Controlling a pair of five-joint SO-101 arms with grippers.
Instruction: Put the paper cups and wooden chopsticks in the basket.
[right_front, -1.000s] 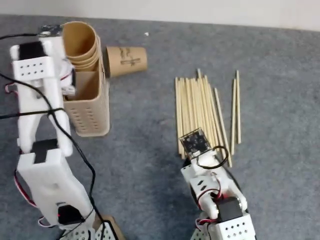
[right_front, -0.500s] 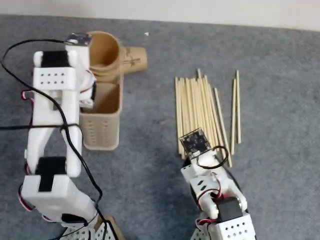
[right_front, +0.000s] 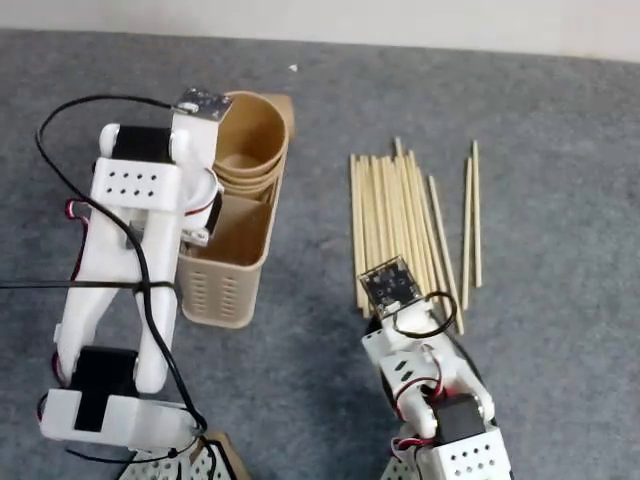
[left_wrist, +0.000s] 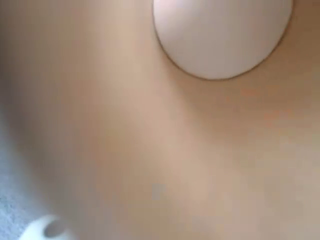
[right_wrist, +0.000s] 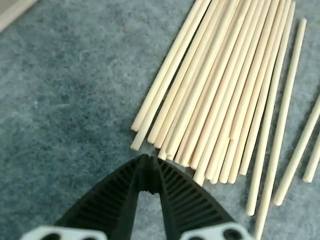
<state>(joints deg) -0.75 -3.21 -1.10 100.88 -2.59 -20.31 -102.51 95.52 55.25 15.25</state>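
Left arm (right_front: 130, 185) overhangs the basket (right_front: 222, 295) holding stacked paper cups (right_front: 250, 150) — its grip cannot be told. Right gripper (right_wrist: 146, 159), clamped together and empty, sits just beside the wooden chopsticks (right_wrist: 220, 90).

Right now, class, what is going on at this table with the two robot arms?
The left arm is bent over the tan basket, right beside a stack of paper cups that sits in the basket's far end. The wooden chopsticks all lie on the grey surface, most in one bundle and a few loose beside it; none are in the basket yet. The right gripper is shut and empty, just short of the bundle's near ends.
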